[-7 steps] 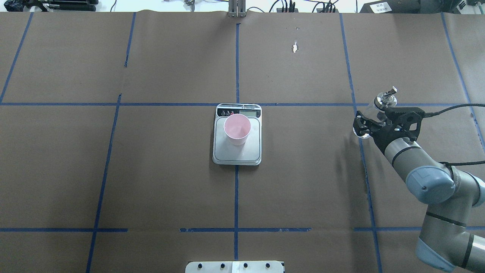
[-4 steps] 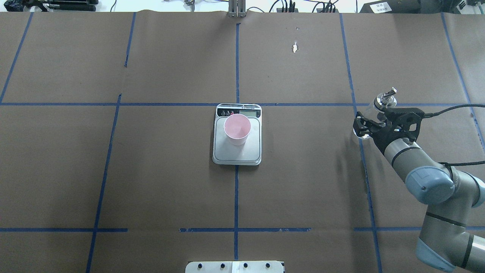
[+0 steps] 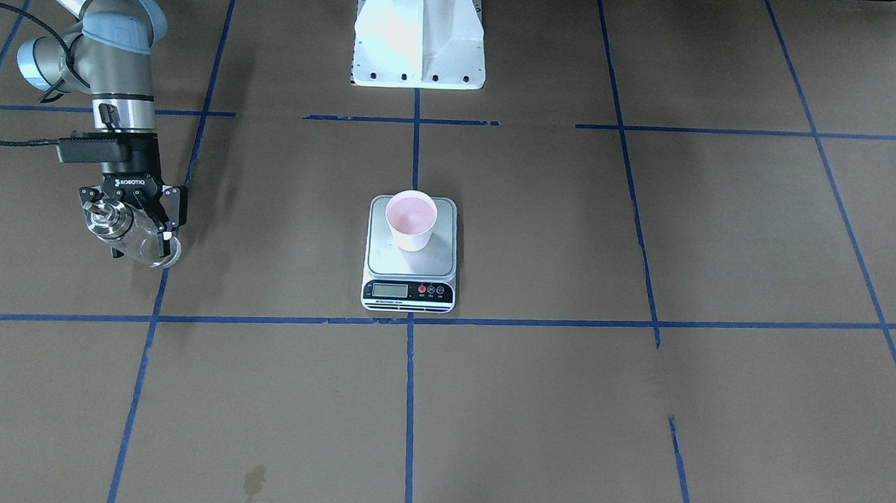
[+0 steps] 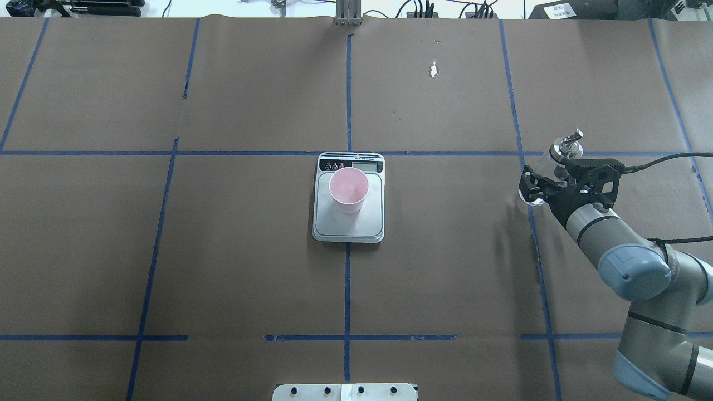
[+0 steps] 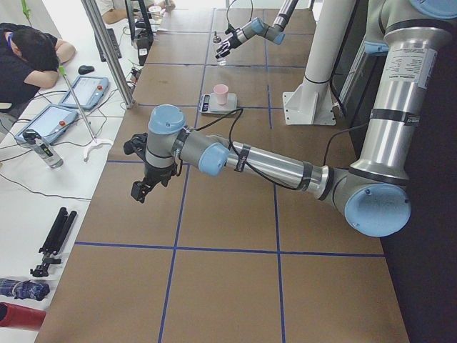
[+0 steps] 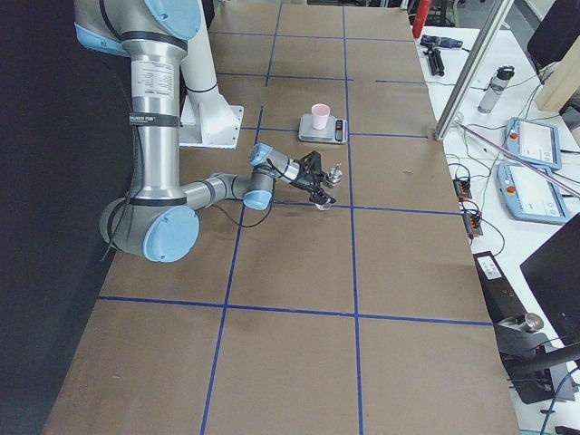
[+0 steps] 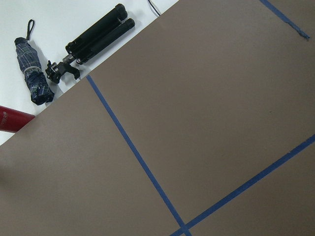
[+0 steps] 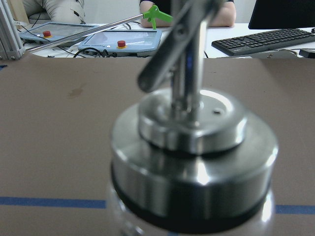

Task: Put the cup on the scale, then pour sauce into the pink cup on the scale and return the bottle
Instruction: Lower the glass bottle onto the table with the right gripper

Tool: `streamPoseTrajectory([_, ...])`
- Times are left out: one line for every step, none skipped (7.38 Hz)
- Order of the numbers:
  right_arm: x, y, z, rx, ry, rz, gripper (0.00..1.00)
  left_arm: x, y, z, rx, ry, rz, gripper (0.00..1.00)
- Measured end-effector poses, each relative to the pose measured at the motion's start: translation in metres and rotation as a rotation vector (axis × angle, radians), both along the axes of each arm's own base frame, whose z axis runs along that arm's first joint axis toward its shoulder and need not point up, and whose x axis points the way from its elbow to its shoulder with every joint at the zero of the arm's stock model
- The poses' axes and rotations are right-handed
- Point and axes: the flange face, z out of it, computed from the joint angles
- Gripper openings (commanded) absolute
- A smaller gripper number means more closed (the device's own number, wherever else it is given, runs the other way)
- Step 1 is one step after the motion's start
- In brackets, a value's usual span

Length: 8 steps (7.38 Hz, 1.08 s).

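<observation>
The pink cup (image 4: 348, 189) stands upright on the silver scale (image 4: 348, 227) at the table's middle; both also show in the front view, the cup (image 3: 411, 220) on the scale (image 3: 409, 265). My right gripper (image 4: 548, 179) is shut on the clear glass bottle (image 4: 566, 148) at the right side, tilted well over and close to the table. In the front view the gripper (image 3: 130, 221) holds the bottle (image 3: 106, 218) at the left. The silver cap (image 8: 192, 157) fills the right wrist view. My left gripper (image 5: 138, 191) hangs far off to the left; it is open.
The robot's white base (image 3: 419, 38) stands behind the scale. Blue tape lines cross the brown paper. Beside the table's left end lie a folded umbrella (image 7: 34, 78) and a black tripod (image 7: 96, 34). A person (image 5: 28, 53) and tablets are at a side desk.
My right gripper and the bottle have not moved. The cup and scale have not moved.
</observation>
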Motion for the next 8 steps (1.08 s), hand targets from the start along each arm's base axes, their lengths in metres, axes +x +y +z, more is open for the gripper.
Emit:
streamPoseTrajectory([0.0005,0.0002,0.001,0.0,0.004,-0.001,0.84,0.0,-0.0004,-0.0007,0.001,0.0,0.0,1.0])
streamPoseTrajectory([0.0007,0.0003,0.0014,0.0,0.006,-0.001,0.85,0.0,-0.0007,-0.0011,0.002,0.0,0.0,1.0])
streamPoseTrajectory([0.0012,0.0003,0.002,0.0,0.009,-0.001,0.92,0.0001,-0.0012,-0.0016,0.002,0.0,0.0,1.0])
streamPoseTrajectory([0.0013,0.0002,0.0025,0.001,0.013,-0.001,1.0,0.0001,-0.0017,-0.002,0.002,0.0,0.0,1.0])
streamPoseTrajectory([0.0011,0.0002,0.0025,0.001,0.015,-0.002,1.0,0.0001,-0.0019,-0.0022,0.003,0.0,0.0,1.0])
streamPoseTrajectory([0.0012,0.0003,0.002,0.002,0.015,-0.002,1.0,0.0001,-0.002,-0.0023,0.003,0.0,0.0,1.0])
streamPoseTrajectory([0.0016,0.0005,0.0017,0.003,0.015,-0.001,1.0,0.0001,-0.002,-0.0025,0.003,0.0,0.0,1.0])
streamPoseTrajectory([0.0019,0.0008,0.0014,0.004,0.015,0.0,1.0,0.0001,-0.002,-0.0026,0.003,0.0,0.0,1.0])
